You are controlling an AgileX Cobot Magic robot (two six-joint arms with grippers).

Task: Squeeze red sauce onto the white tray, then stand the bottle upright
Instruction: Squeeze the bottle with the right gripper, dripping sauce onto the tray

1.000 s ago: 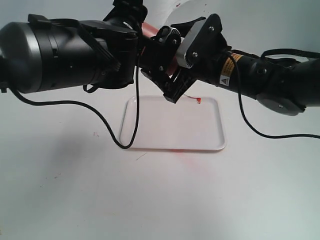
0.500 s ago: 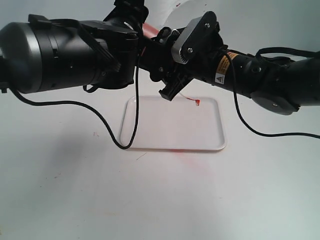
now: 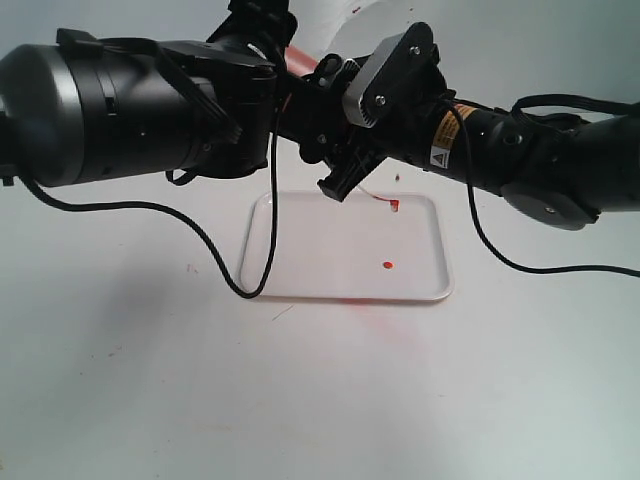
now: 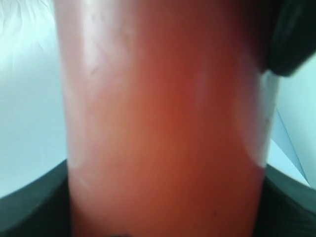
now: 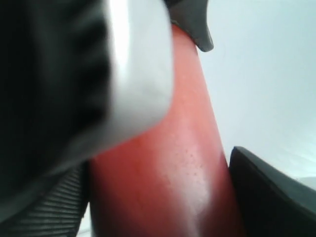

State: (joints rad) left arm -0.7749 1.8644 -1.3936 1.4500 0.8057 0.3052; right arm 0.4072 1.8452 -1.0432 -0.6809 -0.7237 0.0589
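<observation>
while between left hand (image 3: 288, 92) and right hand (image 3: 345, 150), bottle (image 4: 163, 123) above white tray (image 3: 300, 272)

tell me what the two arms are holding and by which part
Both hold the bottle by its round body: the left gripper and the right gripper each clasp its sides.

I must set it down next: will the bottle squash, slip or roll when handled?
The bottle likely gives when squeezed: a sauce drop lies on the tray. Its glossy, smooth wall may slip in a loose grip. Red fill shows across its width, so it is probably weighty, and its round body could roll if laid down.
</observation>
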